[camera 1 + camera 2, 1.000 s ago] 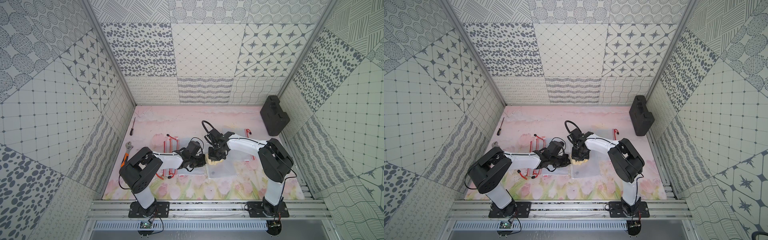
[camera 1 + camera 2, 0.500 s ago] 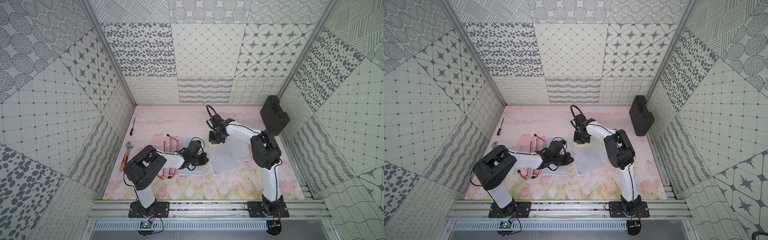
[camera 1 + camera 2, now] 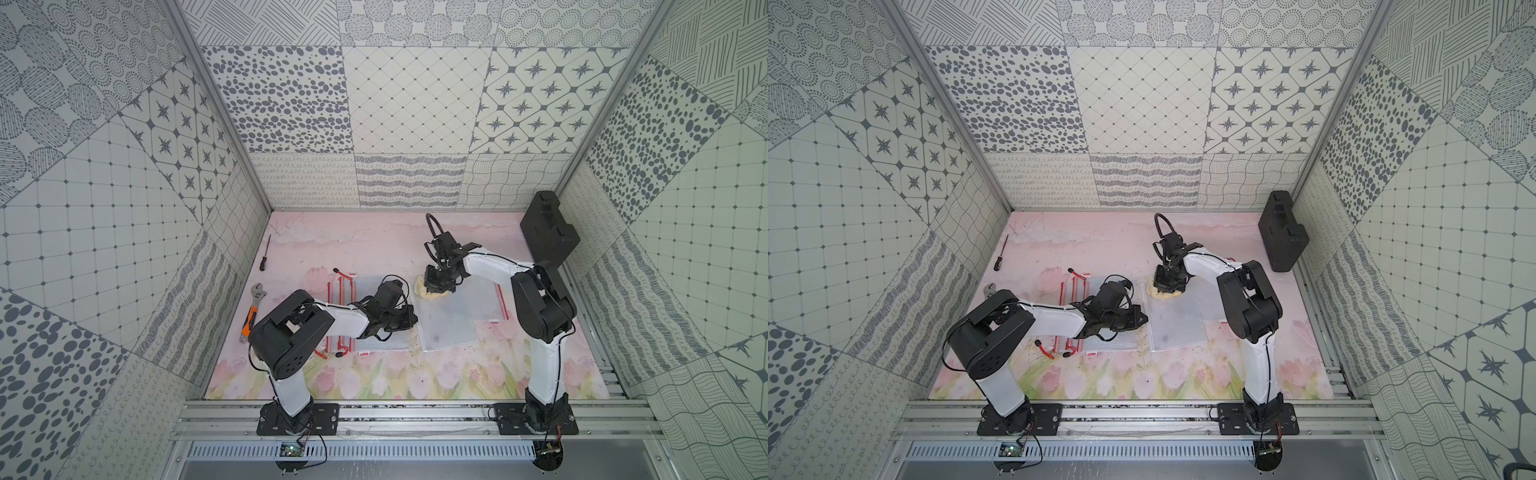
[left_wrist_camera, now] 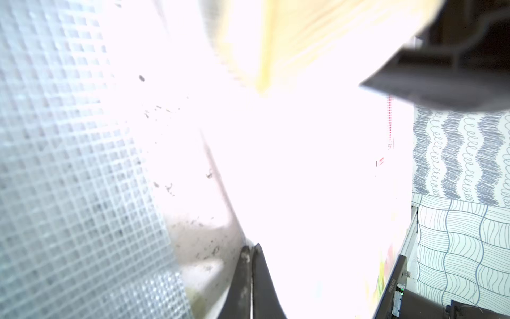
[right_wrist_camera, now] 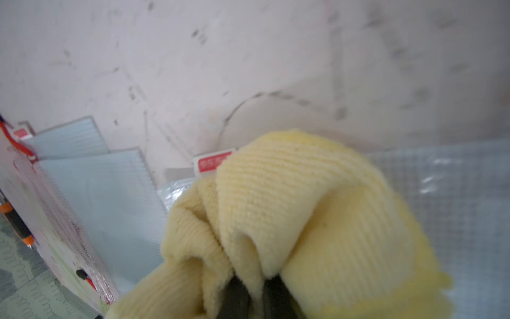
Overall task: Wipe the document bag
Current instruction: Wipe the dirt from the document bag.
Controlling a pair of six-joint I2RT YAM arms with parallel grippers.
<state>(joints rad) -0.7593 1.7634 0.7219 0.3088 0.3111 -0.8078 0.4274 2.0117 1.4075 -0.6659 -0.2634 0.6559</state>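
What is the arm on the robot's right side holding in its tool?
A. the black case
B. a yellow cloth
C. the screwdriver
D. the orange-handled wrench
B: the right wrist view shows the right tool shut on the yellow cloth, and in both top views the cloth sits on the clear document bag.

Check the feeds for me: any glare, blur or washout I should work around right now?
Left wrist view: centre blown out to white; the mesh bag, the shut left fingers, the right gripper and the wall tiles still read, the yellow cloth is smeared. Right wrist view: well exposed, cloth sharp, background softly blurred. Both top views: even light, sharp, no glare.
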